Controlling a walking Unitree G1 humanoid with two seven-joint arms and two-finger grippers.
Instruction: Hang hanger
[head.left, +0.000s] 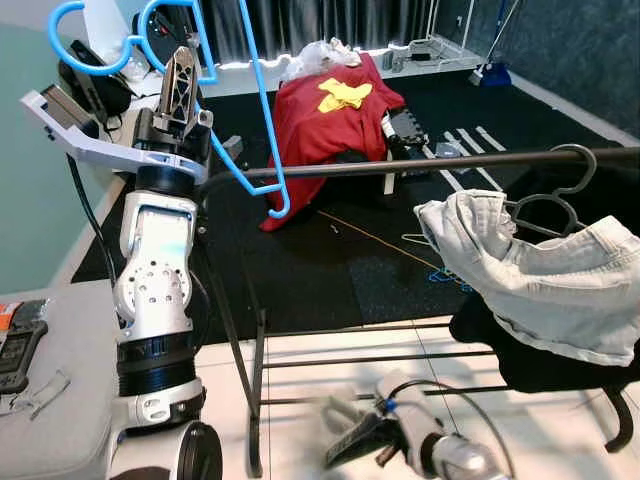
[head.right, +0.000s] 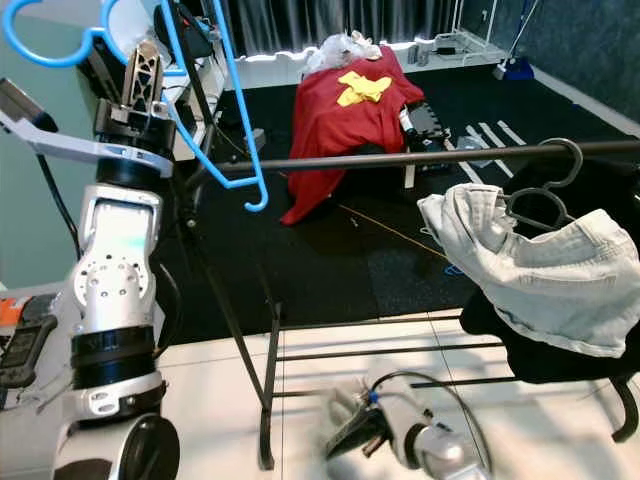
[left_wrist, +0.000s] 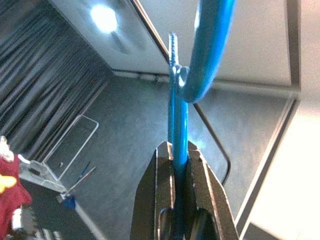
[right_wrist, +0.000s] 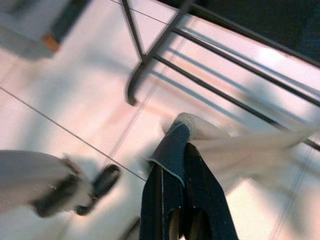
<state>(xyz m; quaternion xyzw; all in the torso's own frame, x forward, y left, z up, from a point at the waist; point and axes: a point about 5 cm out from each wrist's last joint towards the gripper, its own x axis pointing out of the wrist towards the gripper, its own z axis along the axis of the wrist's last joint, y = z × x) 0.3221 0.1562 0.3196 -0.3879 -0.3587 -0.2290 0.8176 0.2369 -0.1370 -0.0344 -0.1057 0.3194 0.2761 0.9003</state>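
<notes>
My left gripper (head.left: 180, 72) is raised at the upper left, shut on a blue wire hanger (head.left: 262, 120). In the left wrist view the blue wire (left_wrist: 179, 140) runs between the closed fingers, with the hook (left_wrist: 210, 50) beyond them. The hanger's lower end reaches down to the left end of the dark clothes rail (head.left: 450, 162), in front of it. Further right on the rail a black hanger (head.left: 560, 195) carries a pale garment (head.left: 540, 275). My right gripper (head.left: 345, 435) hangs low over the white tiles, blurred, its fingers (right_wrist: 197, 190) pressed together.
The rack's dark legs and lower bars (head.left: 258, 380) stand on the tiled floor just ahead. A red cloth with a yellow piece (head.left: 330, 115) is draped over something on the black mat behind. A grey surface with a dark device (head.left: 15, 350) lies at my left.
</notes>
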